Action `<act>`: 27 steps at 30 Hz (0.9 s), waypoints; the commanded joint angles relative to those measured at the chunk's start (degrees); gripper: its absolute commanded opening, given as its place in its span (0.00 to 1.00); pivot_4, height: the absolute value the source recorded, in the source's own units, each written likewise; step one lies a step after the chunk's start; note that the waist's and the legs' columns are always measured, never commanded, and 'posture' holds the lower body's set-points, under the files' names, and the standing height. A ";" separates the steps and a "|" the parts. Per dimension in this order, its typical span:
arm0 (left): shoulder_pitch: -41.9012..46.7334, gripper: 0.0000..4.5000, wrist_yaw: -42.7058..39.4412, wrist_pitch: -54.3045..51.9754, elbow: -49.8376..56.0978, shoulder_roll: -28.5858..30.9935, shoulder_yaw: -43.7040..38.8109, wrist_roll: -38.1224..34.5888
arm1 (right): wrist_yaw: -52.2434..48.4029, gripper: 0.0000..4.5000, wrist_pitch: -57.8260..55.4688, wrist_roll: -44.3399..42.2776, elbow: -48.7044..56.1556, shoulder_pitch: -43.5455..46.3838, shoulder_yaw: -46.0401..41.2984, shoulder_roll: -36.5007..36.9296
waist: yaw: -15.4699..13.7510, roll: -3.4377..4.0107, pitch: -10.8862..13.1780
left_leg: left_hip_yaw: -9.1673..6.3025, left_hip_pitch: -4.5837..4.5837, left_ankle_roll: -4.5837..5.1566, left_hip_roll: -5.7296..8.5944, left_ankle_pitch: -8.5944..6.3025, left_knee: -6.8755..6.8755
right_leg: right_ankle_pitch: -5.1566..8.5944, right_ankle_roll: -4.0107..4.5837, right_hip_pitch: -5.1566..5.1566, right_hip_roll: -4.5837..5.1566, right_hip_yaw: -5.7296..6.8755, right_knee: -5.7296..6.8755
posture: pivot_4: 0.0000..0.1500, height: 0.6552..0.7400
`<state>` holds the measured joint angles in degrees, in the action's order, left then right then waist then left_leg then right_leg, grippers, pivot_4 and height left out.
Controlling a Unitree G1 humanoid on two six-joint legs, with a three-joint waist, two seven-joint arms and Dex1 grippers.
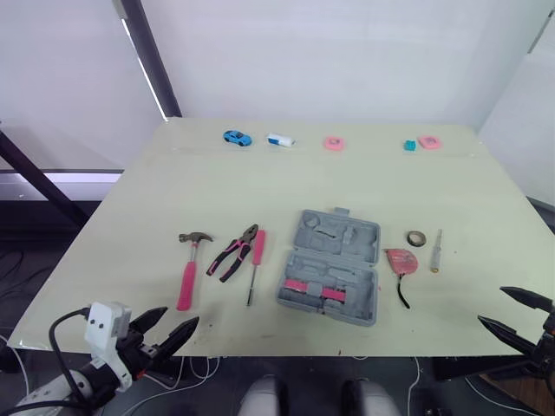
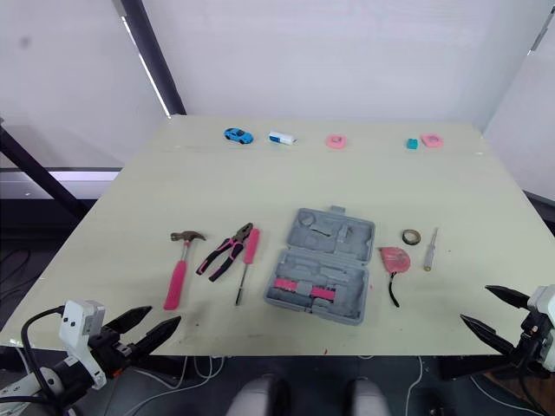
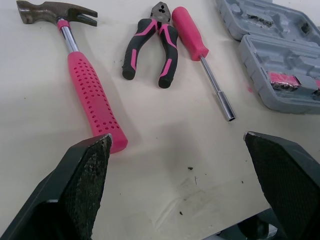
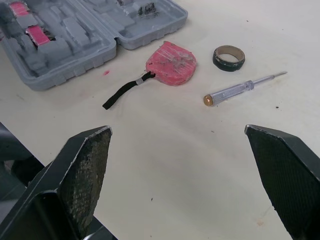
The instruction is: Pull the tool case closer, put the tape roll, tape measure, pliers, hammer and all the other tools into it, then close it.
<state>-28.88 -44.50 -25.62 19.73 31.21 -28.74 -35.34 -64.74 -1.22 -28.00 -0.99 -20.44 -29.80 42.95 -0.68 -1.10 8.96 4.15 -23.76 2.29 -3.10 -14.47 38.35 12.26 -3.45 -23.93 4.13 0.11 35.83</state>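
The grey tool case [image 1: 331, 265] lies open in the middle of the table, with pink parts in its near half. Left of it lie a pink-handled hammer [image 1: 189, 265], pink-and-black pliers [image 1: 232, 252] and a pink-handled driver [image 1: 254, 264]. Right of it are the pink tape measure [image 1: 401, 261] with its black strap, a dark tape roll [image 1: 417, 237] and a thin clear screwdriver [image 1: 436, 250]. My left gripper [image 1: 167, 332] hangs open just inside the table's near left edge, short of the hammer [image 3: 85, 80]. My right gripper [image 1: 513, 313] is open inside the near right corner, short of the tape measure [image 4: 170, 62].
Along the table's far edge [image 1: 347, 130] sit a blue toy car [image 1: 236, 138], a white-and-blue item [image 1: 280, 139], two pink round items [image 1: 334, 143] and a small teal block [image 1: 409, 146]. A dark slanted post [image 1: 152, 56] stands behind the far left corner.
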 commanded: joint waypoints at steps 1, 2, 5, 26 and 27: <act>2.64 1.00 0.00 -0.94 2.21 1.70 -0.26 -1.70 | 1.53 1.00 -0.39 -0.16 3.51 0.31 -0.55 0.24 | -0.02 0.00 0.00 | 0.00 0.00 0.00 0.00 0.00 0.00 | 0.00 0.00 0.00 0.00 0.00 0.00 | 1.00 1.00; 5.06 1.00 -0.52 -1.92 2.43 2.97 0.29 -2.59 | 3.99 1.00 -2.14 0.05 7.13 0.39 0.14 -0.16 | -0.23 0.01 0.01 | 0.00 0.00 0.00 0.00 0.00 0.00 | 0.00 0.00 0.00 0.00 0.00 0.00 | 1.00 1.00; 10.40 1.00 -2.64 -3.81 2.74 6.55 2.48 -3.27 | 9.56 1.00 -9.66 -0.46 17.02 0.53 2.44 0.34 | -0.21 0.13 -0.08 | -0.07 0.00 -0.02 -0.01 0.02 0.03 | 0.01 -0.03 0.00 -0.03 0.05 0.08 | 1.00 1.00; 67.79 0.36 -31.25 10.96 -45.80 11.23 37.72 19.23 | 22.40 0.11 -39.38 1.74 21.91 32.44 27.73 3.52 | -0.11 0.01 -0.04 | 0.11 -0.29 0.18 0.39 0.15 0.04 | -0.09 0.15 -0.01 -0.17 0.08 0.05 | 1.00 1.00; 69.80 0.27 -32.35 12.85 -49.00 10.27 39.07 21.02 | 21.57 0.01 -38.71 3.13 20.88 33.64 29.75 3.77 | 0.01 0.01 -0.04 | 0.11 -0.29 0.18 0.39 0.15 0.06 | -0.08 0.16 0.00 -0.17 0.08 0.06 | 1.00 1.00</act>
<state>38.94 -74.47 -16.51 -25.35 41.92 8.64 -17.28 -41.65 -41.85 -27.02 20.17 11.58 -1.72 45.54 -0.67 -1.09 8.93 4.26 -24.07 2.47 -2.70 -14.32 38.41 12.18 -3.29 -23.95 3.95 0.18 35.88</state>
